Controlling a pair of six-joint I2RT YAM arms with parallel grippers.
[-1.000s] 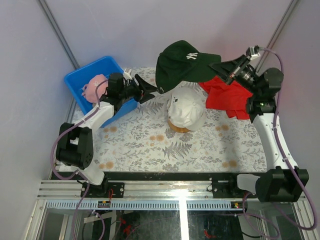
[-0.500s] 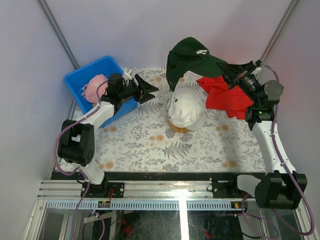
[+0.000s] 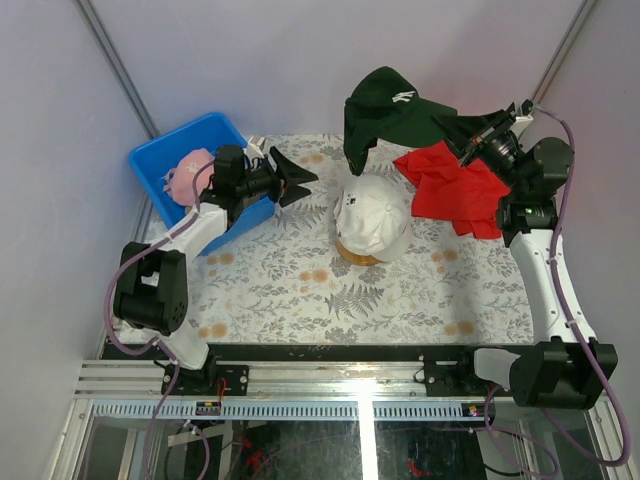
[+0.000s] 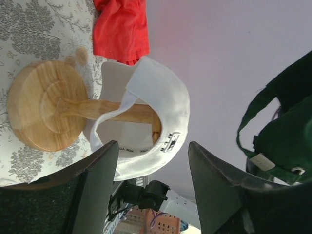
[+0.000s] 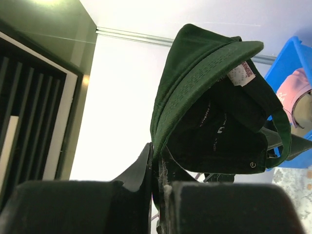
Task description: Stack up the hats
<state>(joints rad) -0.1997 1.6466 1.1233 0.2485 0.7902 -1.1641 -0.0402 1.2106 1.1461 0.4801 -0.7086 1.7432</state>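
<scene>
A white cap (image 3: 372, 220) sits on a wooden stand (image 4: 44, 105) in the middle of the table; the left wrist view shows its open back (image 4: 146, 112). My right gripper (image 3: 458, 128) is shut on the brim of a dark green cap (image 3: 385, 102), which it holds in the air behind and above the white one. In the right wrist view the brim is pinched between the jaws (image 5: 158, 151) and the green crown (image 5: 209, 92) hangs beyond them. A pink cap (image 3: 190, 172) lies in the blue bin (image 3: 215, 130). My left gripper (image 3: 300, 180) is open and empty, pointing at the white cap.
A red cloth (image 3: 455, 190) lies crumpled at the back right, under the right wrist. The blue bin sits at the back left beside the left arm. Floral tablecloth (image 3: 330, 290) covers the table, and grey walls close in the back and sides.
The right arm has swung the green cap right and back, so it now hangs more steeply from its brim. The left gripper has hardly moved, its jaws slightly wider.
</scene>
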